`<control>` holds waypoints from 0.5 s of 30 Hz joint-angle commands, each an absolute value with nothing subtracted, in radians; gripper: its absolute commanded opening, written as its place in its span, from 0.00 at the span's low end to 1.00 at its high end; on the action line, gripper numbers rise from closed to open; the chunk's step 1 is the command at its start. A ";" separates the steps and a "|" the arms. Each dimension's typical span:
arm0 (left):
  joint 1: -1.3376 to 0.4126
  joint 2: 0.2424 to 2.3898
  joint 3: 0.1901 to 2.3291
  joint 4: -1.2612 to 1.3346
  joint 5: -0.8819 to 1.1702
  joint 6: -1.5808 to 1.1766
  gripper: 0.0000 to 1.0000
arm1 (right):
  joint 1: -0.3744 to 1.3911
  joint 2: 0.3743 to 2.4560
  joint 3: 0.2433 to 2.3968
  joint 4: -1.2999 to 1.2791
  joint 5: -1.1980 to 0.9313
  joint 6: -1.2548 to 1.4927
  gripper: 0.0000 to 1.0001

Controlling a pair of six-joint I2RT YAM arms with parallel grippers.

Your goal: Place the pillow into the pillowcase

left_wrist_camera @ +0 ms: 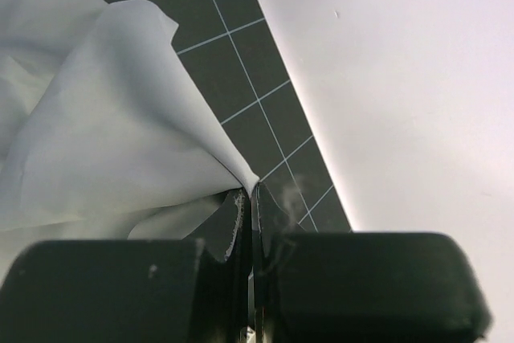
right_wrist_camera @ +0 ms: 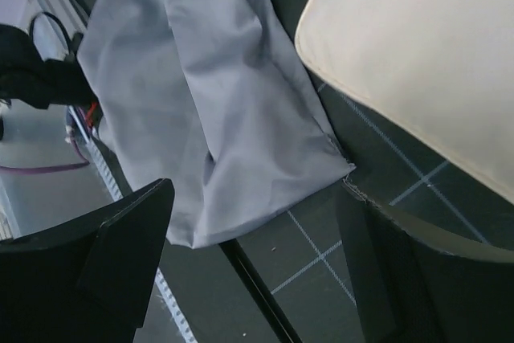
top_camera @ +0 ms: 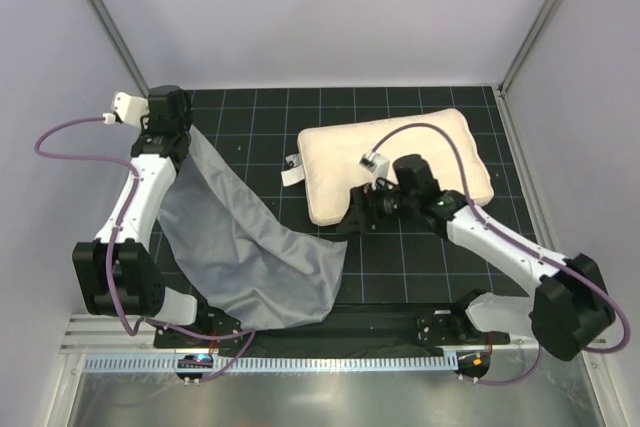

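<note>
Where right hand (top_camera: 358, 212) overlaps pillow (top_camera: 330, 162), its edge hidden, pillowcase (top_camera: 250, 247) mouth unclear

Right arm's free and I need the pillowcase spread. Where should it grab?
Likely the pillowcase corner lying flat on the mat beside the pillow: it is free and hemmed. Come straight down with the open right gripper, which hangs above it; the left gripper is shut on another corner.

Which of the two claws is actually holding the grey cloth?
The left gripper, at the far corner: its jaws are pinched shut on the pillowcase edge. The right gripper hangs open and empty beside the pillow.
</note>
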State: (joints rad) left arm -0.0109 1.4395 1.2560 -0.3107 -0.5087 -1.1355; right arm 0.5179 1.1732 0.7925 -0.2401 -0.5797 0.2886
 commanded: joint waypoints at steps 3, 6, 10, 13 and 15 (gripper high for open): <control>-0.005 1.425 1.307 -0.287 -0.476 -1.091 0.00 | 0.655 1.298 0.773 -0.166 -0.473 0.265 0.88; -0.005 1.425 1.301 -0.287 -0.466 -1.095 0.00 | 0.727 1.374 0.781 -0.156 -0.388 0.281 0.89; -0.005 1.424 1.315 -0.299 -0.474 -1.080 0.00 | 0.804 1.462 0.795 -0.153 -0.304 0.290 0.89; -0.005 1.416 1.322 -0.313 -0.492 -1.066 0.00 | 0.853 1.534 0.822 -0.146 -0.256 0.285 0.84; -0.005 1.408 1.325 -0.322 -0.503 -1.059 0.00 | 0.873 1.583 0.854 -0.161 -0.236 0.285 0.57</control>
State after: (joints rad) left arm -0.0109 1.4391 1.2709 -0.3248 -0.4683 -1.0882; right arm 0.8444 1.5471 0.7853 -0.1947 -0.3145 0.2840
